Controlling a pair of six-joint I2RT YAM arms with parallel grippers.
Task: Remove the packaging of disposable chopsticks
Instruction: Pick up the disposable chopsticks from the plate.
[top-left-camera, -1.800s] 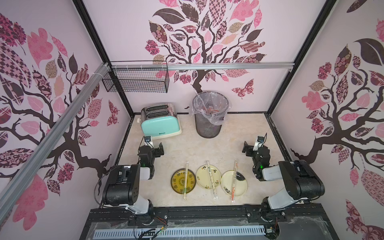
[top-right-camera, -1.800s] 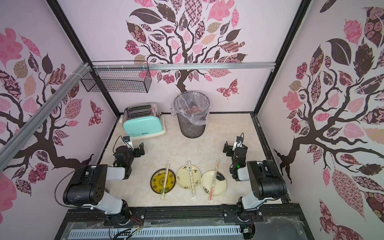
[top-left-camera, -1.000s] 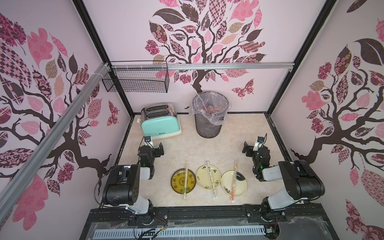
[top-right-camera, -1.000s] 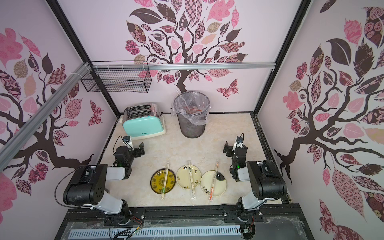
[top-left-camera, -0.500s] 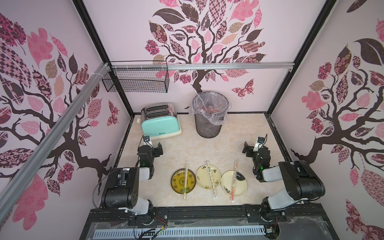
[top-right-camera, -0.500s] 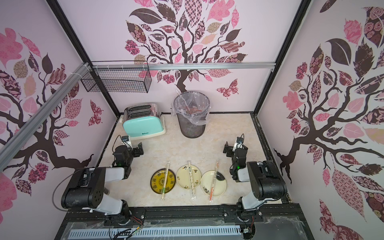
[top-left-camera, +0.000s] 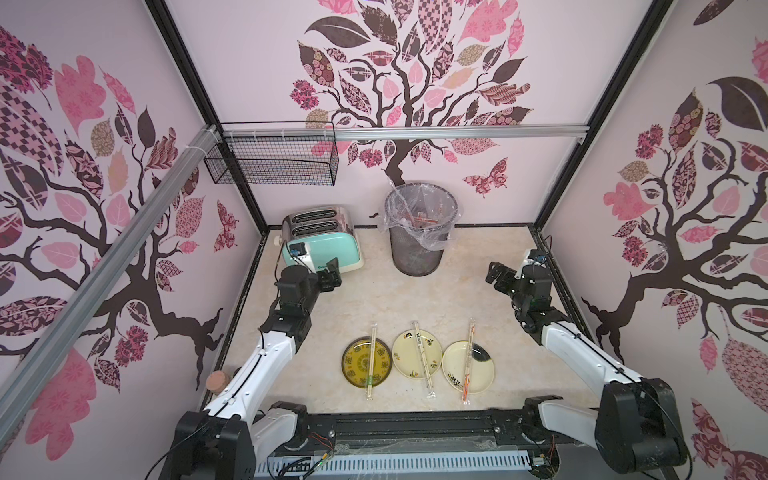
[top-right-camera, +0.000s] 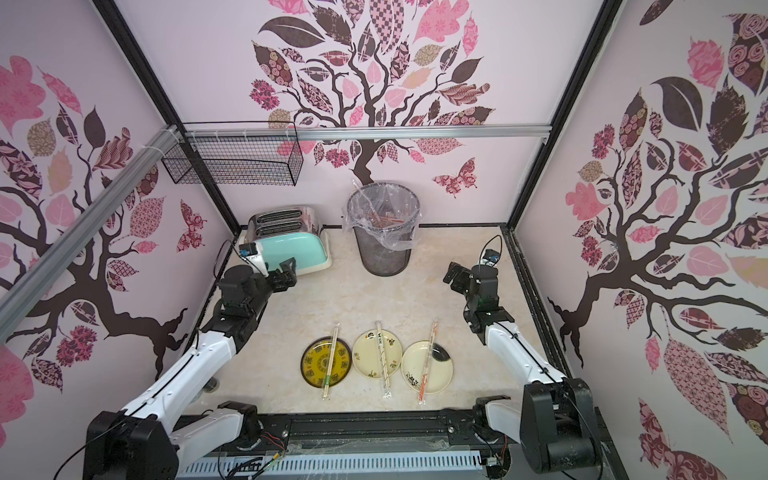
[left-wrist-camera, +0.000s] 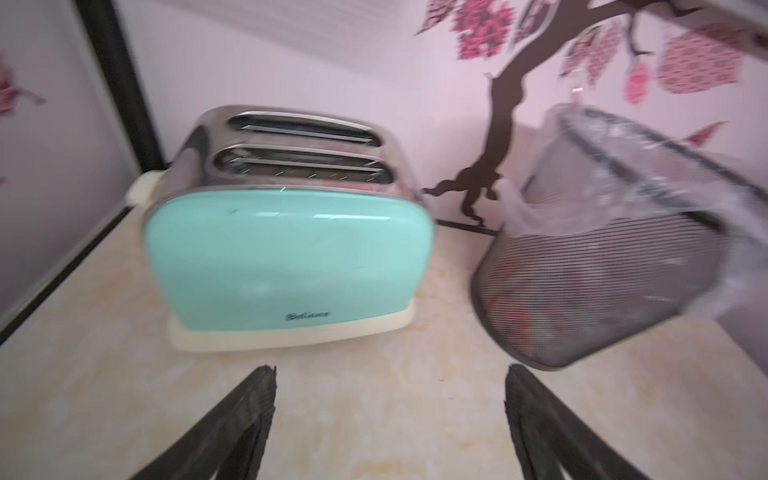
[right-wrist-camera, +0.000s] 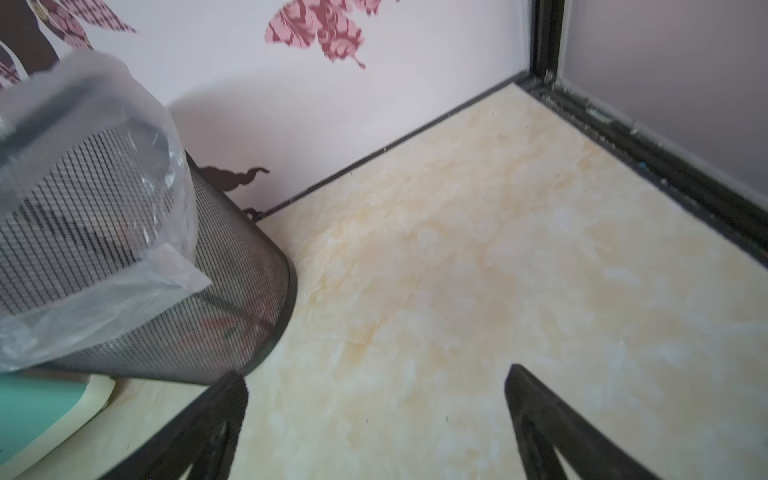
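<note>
Three pairs of disposable chopsticks lie in their clear packaging, one across each plate at the table's front. The green-printed one (top-left-camera: 371, 357) (top-right-camera: 331, 357) rests on the yellow plate (top-left-camera: 353, 368). A black-printed one (top-left-camera: 422, 357) (top-right-camera: 381, 355) rests on the cream plate (top-left-camera: 405, 353), and a red-printed one (top-left-camera: 469, 357) (top-right-camera: 430, 357) on the white plate (top-left-camera: 484, 370). My left gripper (top-left-camera: 332, 272) (left-wrist-camera: 390, 374) hangs open and empty in front of the toaster. My right gripper (top-left-camera: 496, 276) (right-wrist-camera: 376, 378) hangs open and empty to the right of the bin. Both are well behind the plates.
A mint toaster (top-left-camera: 320, 245) (left-wrist-camera: 286, 257) stands at the back left. A mesh bin (top-left-camera: 419, 241) (right-wrist-camera: 124, 257) with a clear liner and some scraps inside stands at the back centre. A wire basket (top-left-camera: 274, 164) hangs at the left end of the back rail. A small brown round thing (top-left-camera: 218, 380) sits beside the left arm.
Both arms have stretched out, carrying the grippers up and toward the back of the table. The left gripper also shifted right, toward the toaster, and its jaws narrowed slightly. Chopsticks and plates have not moved.
</note>
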